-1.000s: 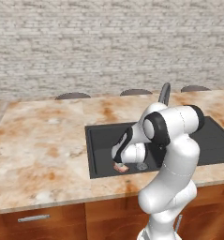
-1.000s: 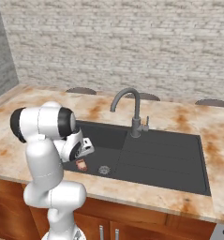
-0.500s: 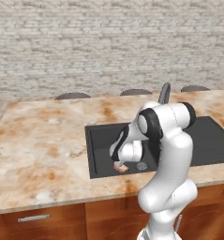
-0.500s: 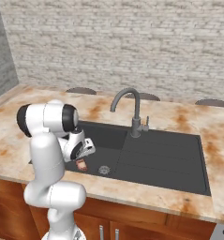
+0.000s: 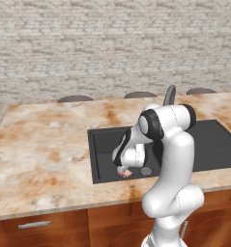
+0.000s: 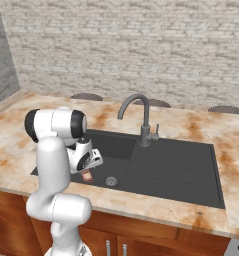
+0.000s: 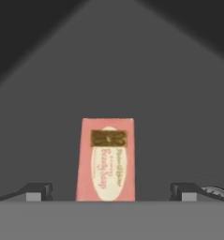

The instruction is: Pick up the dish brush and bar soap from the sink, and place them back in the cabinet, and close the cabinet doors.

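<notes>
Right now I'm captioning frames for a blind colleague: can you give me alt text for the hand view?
A pink bar soap lies on the dark floor of the sink, centred between the two fingertips of the open gripper, which flank it without touching it. Part of the round drain shows at the lower right.

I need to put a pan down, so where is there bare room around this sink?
The drainboard right of the faucet is bare, and so is the counter left of the sink. The basin's front corner is crowded: the open gripper hangs over the bar soap, beside the drain.
</notes>
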Robot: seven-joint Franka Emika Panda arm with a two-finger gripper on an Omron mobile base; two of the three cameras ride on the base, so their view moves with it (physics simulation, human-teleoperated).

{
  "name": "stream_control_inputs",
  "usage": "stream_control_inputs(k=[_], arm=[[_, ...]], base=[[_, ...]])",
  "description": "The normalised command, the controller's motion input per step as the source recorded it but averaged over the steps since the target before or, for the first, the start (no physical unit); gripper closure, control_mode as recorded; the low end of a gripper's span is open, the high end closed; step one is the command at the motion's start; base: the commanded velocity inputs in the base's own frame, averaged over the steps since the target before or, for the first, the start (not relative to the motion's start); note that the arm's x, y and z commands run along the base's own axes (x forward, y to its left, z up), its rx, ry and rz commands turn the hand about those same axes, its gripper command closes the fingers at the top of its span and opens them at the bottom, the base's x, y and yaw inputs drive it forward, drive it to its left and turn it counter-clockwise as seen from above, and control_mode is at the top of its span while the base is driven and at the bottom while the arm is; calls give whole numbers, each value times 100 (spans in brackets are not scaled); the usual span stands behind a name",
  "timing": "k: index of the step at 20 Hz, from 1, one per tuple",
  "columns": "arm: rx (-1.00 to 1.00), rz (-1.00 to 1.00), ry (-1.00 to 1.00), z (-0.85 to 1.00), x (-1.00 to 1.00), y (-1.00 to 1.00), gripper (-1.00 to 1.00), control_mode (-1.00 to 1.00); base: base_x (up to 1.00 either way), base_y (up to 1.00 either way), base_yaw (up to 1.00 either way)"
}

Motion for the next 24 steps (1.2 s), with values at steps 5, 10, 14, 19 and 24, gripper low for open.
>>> stream_control_inputs(k=[5, 10, 14, 19, 24], arm=[[0, 0, 4, -17, 0, 4, -100, -100], [0, 0, 5, -16, 1, 9, -100, -100], [0, 0, 5, -14, 6, 4, -100, -100], [0, 0, 5, -10, 15, 4, -100, -100], [0, 0, 6, -7, 20, 3, -100, -100]], base=[[0, 0, 0], [0, 0, 0], [0, 0, 0], [0, 0, 0], [0, 0, 0]])
